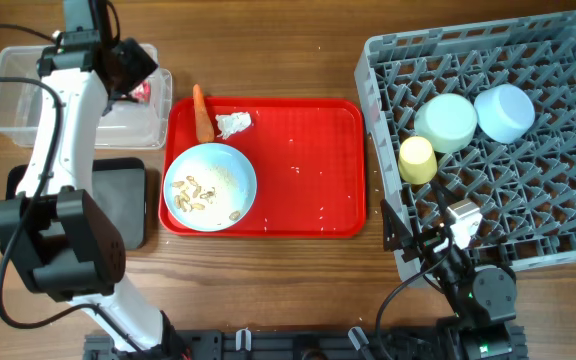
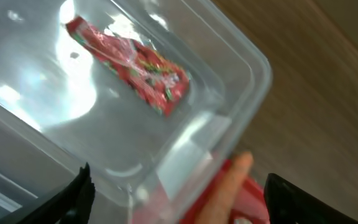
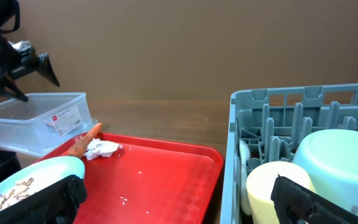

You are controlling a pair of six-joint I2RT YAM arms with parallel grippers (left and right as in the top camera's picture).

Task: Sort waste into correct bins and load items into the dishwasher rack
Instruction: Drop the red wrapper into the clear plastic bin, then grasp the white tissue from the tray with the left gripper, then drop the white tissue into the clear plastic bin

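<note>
My left gripper (image 1: pixel 136 76) (image 2: pixel 179 208) is open and empty, above the right end of the clear tub (image 1: pixel 28 95) (image 2: pixel 241 56). The red snack wrapper (image 1: pixel 144 92) (image 2: pixel 132 62) lies inside the tub. The carrot (image 1: pixel 203 112) (image 3: pixel 86 140) and white tissue (image 1: pixel 233 123) (image 3: pixel 102 148) lie at the red tray's far left. The round pale plate (image 1: pixel 210 187) (image 3: pixel 36 174) holds beige scraps (image 1: pixel 196 192). My right gripper (image 1: pixel 436 243) (image 3: pixel 179 205) is open and empty, raised by the grey rack's (image 1: pixel 568 235) front left corner. I cannot make out the spoon.
The rack holds a mint bowl (image 1: pixel 446 122), a light blue bowl (image 1: pixel 505 112) and a yellow cup (image 1: pixel 417 159), all upside down. The black tray (image 1: pixel 128 200) sits left of the red tray (image 1: pixel 308 170), partly under my left arm. Rice grains dot the red tray.
</note>
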